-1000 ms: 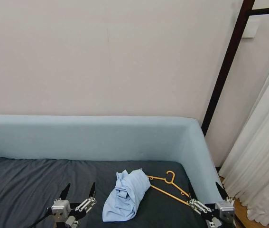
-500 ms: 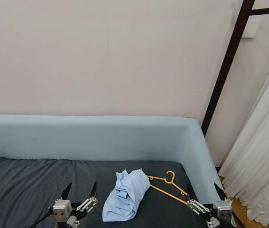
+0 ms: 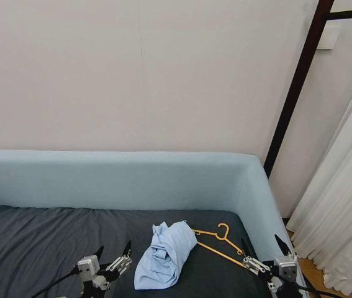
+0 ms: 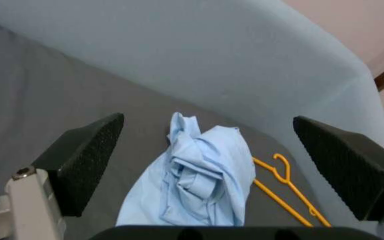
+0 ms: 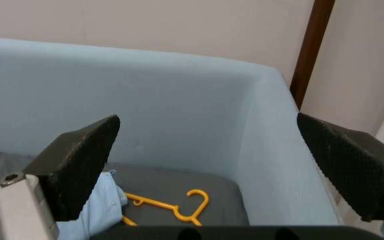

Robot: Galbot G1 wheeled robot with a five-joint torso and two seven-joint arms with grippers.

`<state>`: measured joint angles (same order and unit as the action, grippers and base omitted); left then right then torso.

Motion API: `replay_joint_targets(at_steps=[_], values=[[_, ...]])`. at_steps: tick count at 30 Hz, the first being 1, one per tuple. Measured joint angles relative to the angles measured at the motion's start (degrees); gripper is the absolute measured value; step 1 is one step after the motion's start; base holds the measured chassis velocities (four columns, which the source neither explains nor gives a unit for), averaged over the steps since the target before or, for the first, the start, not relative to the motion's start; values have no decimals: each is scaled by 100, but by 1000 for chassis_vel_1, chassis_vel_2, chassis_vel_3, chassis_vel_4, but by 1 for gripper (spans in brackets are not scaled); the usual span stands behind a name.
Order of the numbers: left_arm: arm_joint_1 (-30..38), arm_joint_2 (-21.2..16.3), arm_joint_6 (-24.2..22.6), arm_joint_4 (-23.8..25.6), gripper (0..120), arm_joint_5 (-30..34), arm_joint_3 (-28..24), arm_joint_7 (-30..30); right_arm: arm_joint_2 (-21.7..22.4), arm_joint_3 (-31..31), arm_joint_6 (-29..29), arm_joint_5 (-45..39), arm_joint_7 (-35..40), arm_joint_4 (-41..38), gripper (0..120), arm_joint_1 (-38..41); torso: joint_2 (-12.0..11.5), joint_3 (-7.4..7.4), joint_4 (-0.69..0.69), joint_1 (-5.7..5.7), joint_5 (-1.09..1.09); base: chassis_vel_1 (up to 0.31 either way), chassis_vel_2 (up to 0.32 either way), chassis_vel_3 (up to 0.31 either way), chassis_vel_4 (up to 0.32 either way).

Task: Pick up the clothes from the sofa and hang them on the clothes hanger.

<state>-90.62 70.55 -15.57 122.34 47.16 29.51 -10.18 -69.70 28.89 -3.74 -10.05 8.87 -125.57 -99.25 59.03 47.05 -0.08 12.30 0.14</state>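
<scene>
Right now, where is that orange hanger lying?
In the head view the orange hanger lies on the dark sofa seat to the robot's right, just beside the crumpled blue shirt and near the pale blue armrest.

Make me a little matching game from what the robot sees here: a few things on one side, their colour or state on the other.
1 shirt
2 hanger
3 left gripper
4 right gripper

a orange, lying flat
b open, close to the hanger
c light blue, crumpled
d open, close to the shirt

Pairs: 1-c, 2-a, 3-d, 4-b.
</scene>
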Motion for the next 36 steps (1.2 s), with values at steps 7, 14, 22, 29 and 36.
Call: replay_joint_targets(at_steps=[7, 14, 22, 29, 36], values=[[1168, -132, -750, -987, 100, 1164, -94, -105, -63, 41, -1, 111, -1, 49, 100, -54, 0, 0, 2, 0, 1, 0, 0, 0, 0], [1871, 74, -1144, -1912, 100, 1646, -237, -146, -119, 107, -19, 245, 3, 103, 100, -204, 0, 0, 1, 0, 0, 0, 0, 0, 0], [2782, 492, -1403, -3167, 100, 1751, -447, -190, -229, 134, -80, 444, 12, 155, 100, -369, 0, 0, 0, 0, 1, 0, 0, 0, 0], [3232, 778, -1425, -3783, 100, 1583, -485, -173, -232, 112, -149, 509, 21, 288, 100, -392, 0, 0, 4, 0, 2, 0, 0, 0, 0], [3676, 1243, -1443, -4560, 100, 1328, -528, -169, -234, 149, -196, 522, 60, 344, 100, -429, 0, 0, 0, 0, 2, 0, 0, 0, 0]])
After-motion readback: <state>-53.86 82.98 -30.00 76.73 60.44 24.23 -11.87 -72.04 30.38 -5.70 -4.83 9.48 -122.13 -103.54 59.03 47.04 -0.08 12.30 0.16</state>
